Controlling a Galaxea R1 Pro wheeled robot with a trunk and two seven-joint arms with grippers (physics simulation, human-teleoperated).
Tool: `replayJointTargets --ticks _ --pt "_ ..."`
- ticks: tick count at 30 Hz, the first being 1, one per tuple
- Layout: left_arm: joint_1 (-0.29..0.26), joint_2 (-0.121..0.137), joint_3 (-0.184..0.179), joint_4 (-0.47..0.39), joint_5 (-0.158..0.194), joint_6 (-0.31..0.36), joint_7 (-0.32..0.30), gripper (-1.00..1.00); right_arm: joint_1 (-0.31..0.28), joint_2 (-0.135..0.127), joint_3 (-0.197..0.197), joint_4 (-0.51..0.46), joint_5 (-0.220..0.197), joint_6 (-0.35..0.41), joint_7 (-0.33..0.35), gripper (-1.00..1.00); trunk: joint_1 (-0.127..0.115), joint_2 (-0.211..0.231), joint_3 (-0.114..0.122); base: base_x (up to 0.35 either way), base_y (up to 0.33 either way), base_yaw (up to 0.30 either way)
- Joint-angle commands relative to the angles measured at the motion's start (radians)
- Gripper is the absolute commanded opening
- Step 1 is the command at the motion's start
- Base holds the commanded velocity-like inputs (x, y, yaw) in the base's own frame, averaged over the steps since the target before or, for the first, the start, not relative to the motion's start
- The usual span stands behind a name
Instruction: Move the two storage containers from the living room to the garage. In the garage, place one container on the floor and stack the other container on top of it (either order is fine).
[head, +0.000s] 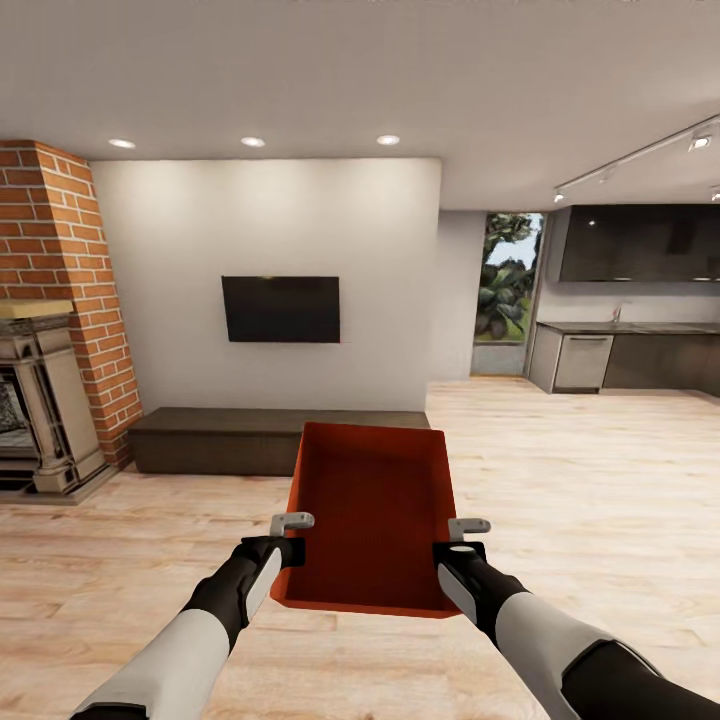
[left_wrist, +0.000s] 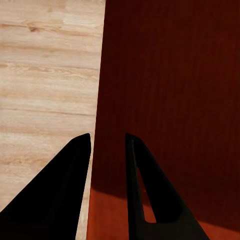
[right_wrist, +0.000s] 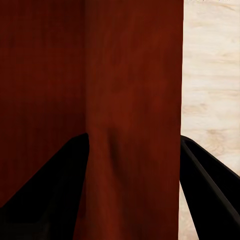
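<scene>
**Box up in both claws, long haul to the garage ahead**

Holding one storage container (head: 370, 520) off the wood plank floor (head: 600, 480), out in front at about chest level, open top facing up and tipped a bit toward the camera. Left gripper (head: 287, 545) pinching the left wall, right gripper (head: 462, 548) pinching the right wall. Left wrist view: fingers (left_wrist: 60, 190) straddling the thin wall edge, one outside over the planks, one inside the box, closed down narrow on it. Right wrist view: same deal, fingers (right_wrist: 50, 190) either side of the wall, spread a little wider, wall looking slightly bowed between them.

Standing in the living room, facing the wall-mounted TV (head: 281, 309) and the long dark low cabinet (head: 270, 438), brick fireplace (head: 50, 320) off to the left, kitchen (head: 630, 330) to the right.

Stuff that could go sideways, guessing here:
- thin-wall pinch only, so a hard turn or bump could slide the box out
- arms drifting apart or together could twist it loose
- box blocking the low view ahead, easy to clip furniture or a doorway
</scene>
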Motion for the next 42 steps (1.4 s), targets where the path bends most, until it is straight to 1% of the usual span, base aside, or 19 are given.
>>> replayJointTargets --ticks 1,27,42 --pt "0.000 -0.001 0.004 0.000 -0.014 0.007 0.010 -1.00 0.000 0.008 0.015 -0.014 0.014 0.008 -0.008 -1.00 0.000 -0.001 0.000 0.000 0.000 0.000" --pt "0.000 -0.001 0.004 -0.001 -0.014 0.007 0.011 -1.00 0.000 0.008 0.015 -0.014 0.014 0.009 -0.008 -1.00 0.000 -0.001 0.000 0.000 0.000 0.000" --pt "0.000 -0.001 0.004 -0.001 -0.014 0.007 0.011 -1.00 0.000 0.009 0.015 -0.014 0.013 0.009 -0.008 -1.00 0.000 -0.001 0.000 0.000 0.000 -0.242"
